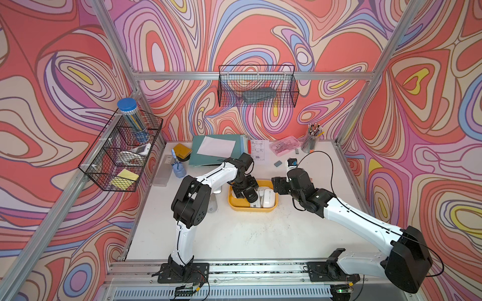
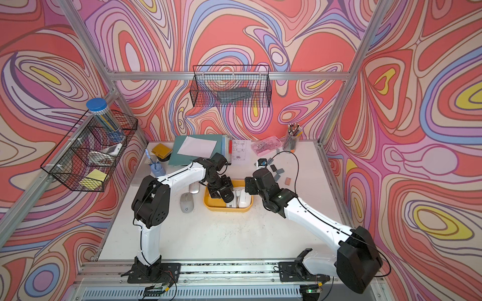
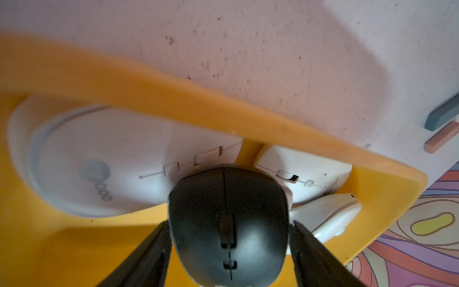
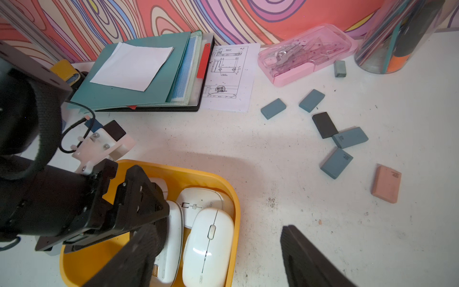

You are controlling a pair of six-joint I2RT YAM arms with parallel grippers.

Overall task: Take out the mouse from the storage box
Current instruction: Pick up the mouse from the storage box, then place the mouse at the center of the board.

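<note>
The mustard-yellow storage box (image 1: 236,207) (image 2: 224,208) sits mid-table. My left gripper (image 1: 246,194) (image 3: 229,223) reaches down into it, both fingers at the sides of a black mouse (image 3: 228,223) (image 2: 227,196), and it is closing on that mouse inside the box. Several white mice (image 3: 99,159) (image 4: 211,246) lie beside it in the box, towards the right wall (image 4: 233,196). My right gripper (image 1: 276,185) (image 4: 217,229) hovers open over the box's right edge with nothing between its fingers.
A grey mouse lies on the table left of the box. Several erasers (image 4: 336,162) are scattered to the back right, near a pink case (image 4: 305,53) and a pen cup (image 4: 397,37). Folders (image 4: 139,72) lie behind.
</note>
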